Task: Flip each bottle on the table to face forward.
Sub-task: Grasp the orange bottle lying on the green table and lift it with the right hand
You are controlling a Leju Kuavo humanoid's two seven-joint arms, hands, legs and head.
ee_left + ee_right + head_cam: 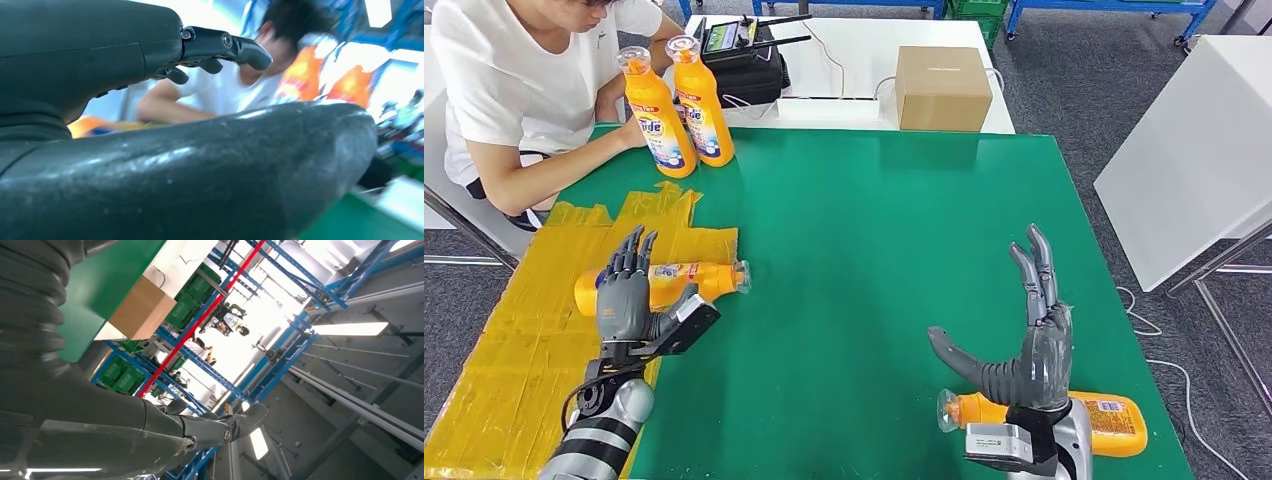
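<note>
Two bottles lying, green table mid-span bare — hands open

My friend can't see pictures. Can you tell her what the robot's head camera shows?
Two open robot hands, the left hand and the right hand, hover over a green table, each above an orange bottle lying on its side. A person touches two upright bottles.
</note>
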